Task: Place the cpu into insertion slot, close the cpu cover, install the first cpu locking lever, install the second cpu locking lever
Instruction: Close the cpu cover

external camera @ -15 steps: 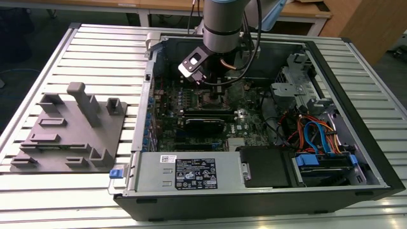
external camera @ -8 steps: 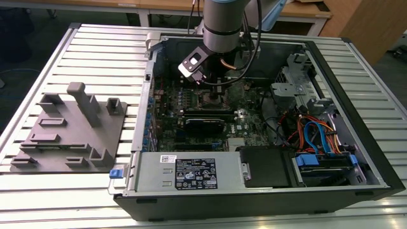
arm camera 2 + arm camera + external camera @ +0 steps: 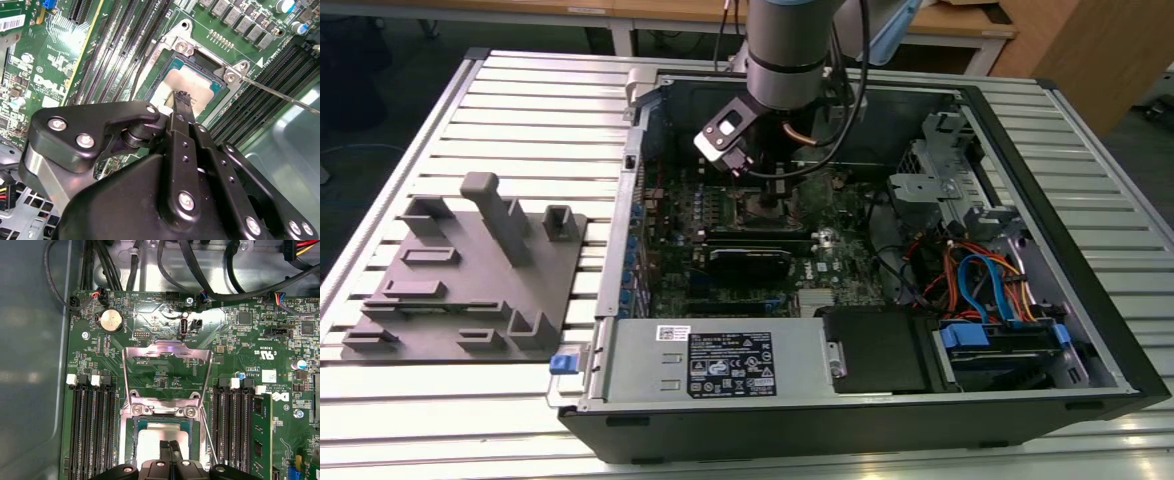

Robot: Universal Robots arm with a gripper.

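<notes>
Inside the computer case (image 3: 854, 420) we see the cpu (image 3: 162, 440) seated in the insertion slot (image 3: 129, 437), the cpu cover (image 3: 167, 352) not yet closed, and the gripper (image 3: 170, 445) pressed together, empty.

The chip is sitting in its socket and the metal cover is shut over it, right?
Not quite. The cpu does sit in the insertion slot, but the cpu cover is flipped open, not shut, as the first wrist view shows.

Black printed label (image 3: 731, 364) on power supply (image 3: 640, 372), white barcode sticker (image 3: 671, 332) beside it; white lettering (image 3: 50, 86) on motherboard (image 3: 67, 27)
</notes>
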